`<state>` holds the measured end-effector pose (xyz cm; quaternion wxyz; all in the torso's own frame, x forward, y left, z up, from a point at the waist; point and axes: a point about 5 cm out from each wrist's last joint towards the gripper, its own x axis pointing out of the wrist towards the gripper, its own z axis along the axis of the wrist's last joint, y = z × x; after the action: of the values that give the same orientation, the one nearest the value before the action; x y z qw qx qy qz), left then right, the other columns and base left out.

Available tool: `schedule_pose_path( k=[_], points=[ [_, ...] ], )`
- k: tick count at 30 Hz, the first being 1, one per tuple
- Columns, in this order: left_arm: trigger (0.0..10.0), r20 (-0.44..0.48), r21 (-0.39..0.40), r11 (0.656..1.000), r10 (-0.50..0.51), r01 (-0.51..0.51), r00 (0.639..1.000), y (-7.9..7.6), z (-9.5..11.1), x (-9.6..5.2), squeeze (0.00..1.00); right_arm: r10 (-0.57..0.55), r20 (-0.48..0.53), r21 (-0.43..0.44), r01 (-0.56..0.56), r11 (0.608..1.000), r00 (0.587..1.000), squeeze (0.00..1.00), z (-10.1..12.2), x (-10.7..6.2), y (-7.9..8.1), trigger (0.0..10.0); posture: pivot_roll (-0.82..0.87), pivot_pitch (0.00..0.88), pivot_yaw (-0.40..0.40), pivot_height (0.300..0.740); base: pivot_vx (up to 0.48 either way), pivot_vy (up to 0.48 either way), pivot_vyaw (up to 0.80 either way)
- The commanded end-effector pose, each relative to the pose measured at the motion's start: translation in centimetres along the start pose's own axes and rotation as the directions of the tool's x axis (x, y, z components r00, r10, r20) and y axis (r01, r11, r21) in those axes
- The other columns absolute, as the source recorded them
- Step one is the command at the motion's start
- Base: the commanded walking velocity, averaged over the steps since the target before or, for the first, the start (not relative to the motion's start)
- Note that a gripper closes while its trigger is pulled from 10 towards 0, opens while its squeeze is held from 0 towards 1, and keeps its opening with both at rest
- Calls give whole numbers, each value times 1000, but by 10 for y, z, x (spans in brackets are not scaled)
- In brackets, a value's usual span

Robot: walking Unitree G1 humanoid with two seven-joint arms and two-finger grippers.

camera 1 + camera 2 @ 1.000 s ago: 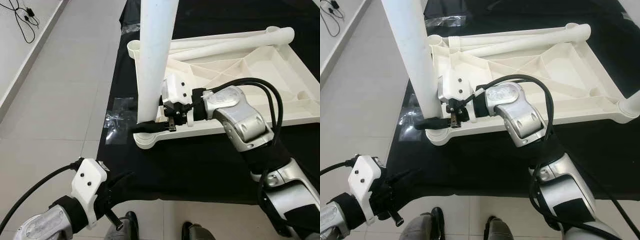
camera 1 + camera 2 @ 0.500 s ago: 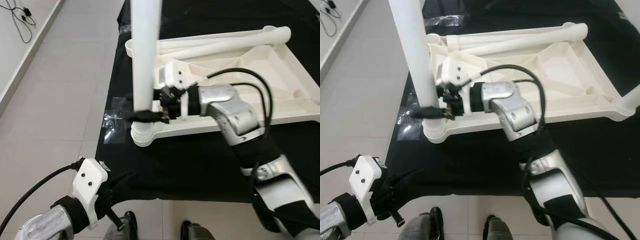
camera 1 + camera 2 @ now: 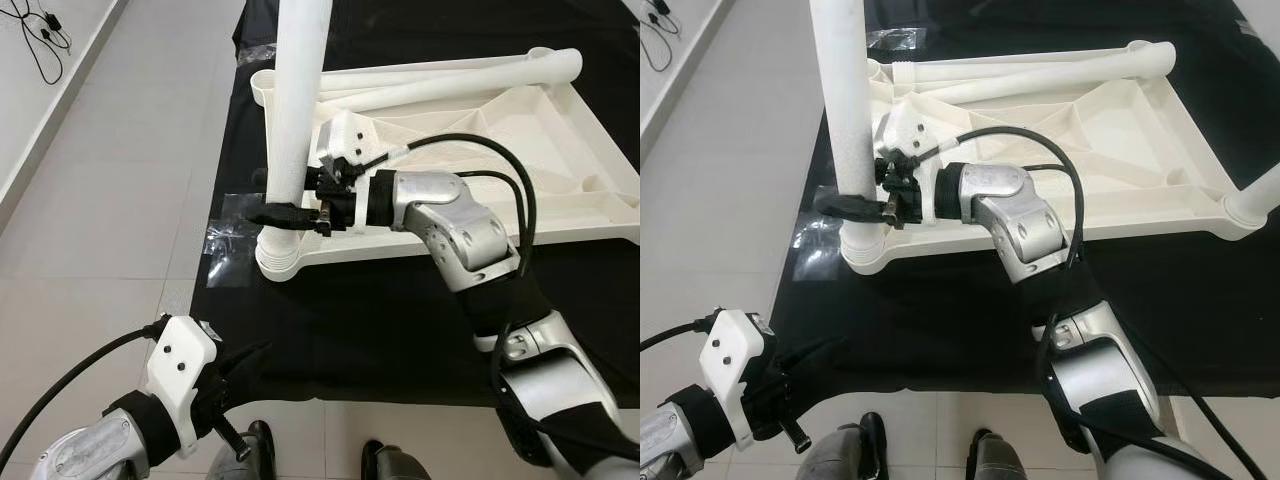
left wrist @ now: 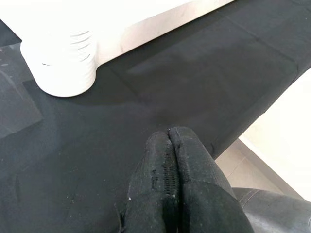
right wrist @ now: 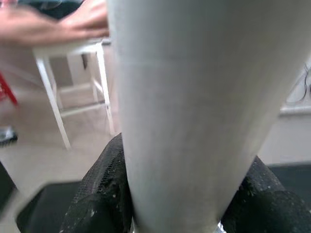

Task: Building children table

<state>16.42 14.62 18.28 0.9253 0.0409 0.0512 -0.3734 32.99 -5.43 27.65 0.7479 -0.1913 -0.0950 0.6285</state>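
Right gripper [image 3: 283, 213] clamped around white table leg [image 3: 297, 110], one black finger [image 5: 104, 194] on either side of the tube, low on the shaft just above its foot. Leg held close to upright, long axis rising out of frame, slightly tilted in both eye views. Foot of leg meeting the round corner socket [image 3: 863, 250] at the near left corner of the upturned white tabletop [image 3: 520, 150]; whether fully seated, not discernible. Tabletop lying underside up on black cloth [image 3: 380, 310], ribbed face showing. Further loose legs [image 3: 450, 85] lying flat across its far edge, long axes roughly parallel to that edge.

Critical relation: leg axis against socket axis. Judged nearly aligned; further insertion likely requires a straight downward press or twist along the shaft, with risk of binding if the tilt remains.

Left gripper [image 4: 170, 165] with fingers pressed together, holding nothing, low over the near edge of the cloth, well apart from the socket. Right arm clearly the nearer and the one at work.
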Motion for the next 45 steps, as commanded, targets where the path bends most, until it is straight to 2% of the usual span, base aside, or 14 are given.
schedule_pose_path(
  k=[1,2,4,8,13,21,22,24,27,30,32,33,41,45],
  points=[
    [10000,2,-15,1000,-11,11,1000,-4,-1,-1,0,11,-143,-97,-25,995,990,0,-21,-6,8,10000,111,307,-28,740,0,0,0],
    [10000,2,-15,1000,-11,11,1000,-4,-1,-1,0,11,-143,-97,-25,995,990,0,-21,-6,8,10000,111,307,-28,740,0,0,0],
    [10000,1,-15,1000,-13,13,1000,-3,-1,-1,0,66,-177,-159,-95,983,982,0,-19,-9,15,10000,109,307,-27,740,0,0,0],
    [10000,1,-15,1000,-13,13,1000,-3,-1,-1,0,94,-200,-171,-129,977,975,0,-19,-11,18,10000,109,306,-27,740,0,0,0],
    [10000,3,-15,1000,-14,14,1000,-3,-1,0,0,198,-295,-213,-266,940,935,0,-13,-22,23,10000,108,304,-29,740,0,0,0],
    [10000,5,-16,1000,-15,15,1000,-3,-1,1,0,211,-297,-203,-278,939,931,0,-4,-24,17,10000,102,301,-32,740,0,0,0],
    [10000,6,-16,1000,-15,15,1000,-3,-1,1,0,196,-273,-181,-250,951,942,0,-1,-22,13,10000,103,300,-33,740,0,0,0],
    [10000,7,-15,1000,-14,14,1000,-2,-1,2,0,95,-211,-80,-114,990,973,0,5,-14,-3,10000,102,299,-35,740,0,0,0],
    [10000,8,-15,1000,-13,13,1000,-2,-1,2,0,42,-203,-29,-49,998,978,0,5,-10,-9,10000,102,299,-36,740,0,0,0],
    [10000,8,-15,1000,-13,13,1000,-2,-1,2,0,30,-204,-10,-33,999,978,0,3,-10,-11,10000,101,299,-36,740,0,0,0],
    [10000,10,-15,1000,-12,12,1000,-2,-1,2,0,-27,-190,89,45,995,981,0,-1,-9,-18,10000,99,300,-38,740,0,0,0],
    [10000,10,-16,1000,-12,12,1000,-2,-1,2,0,-46,-190,111,68,992,981,0,-3,-9,-20,10000,98,300,-38,740,0,0,0],
    [10000,13,-18,1000,-13,13,1000,-2,-1,2,0,-84,-208,177,122,977,974,0,-16,-12,-22,10000,98,302,-38,740,0,0,0],
    [10000,13,-18,1000,-13,13,1000,-2,-1,2,0,-143,-222,237,196,951,965,0,-25,-11,-25,10000,98,300,-37,740,0,0,0]
  ],
)
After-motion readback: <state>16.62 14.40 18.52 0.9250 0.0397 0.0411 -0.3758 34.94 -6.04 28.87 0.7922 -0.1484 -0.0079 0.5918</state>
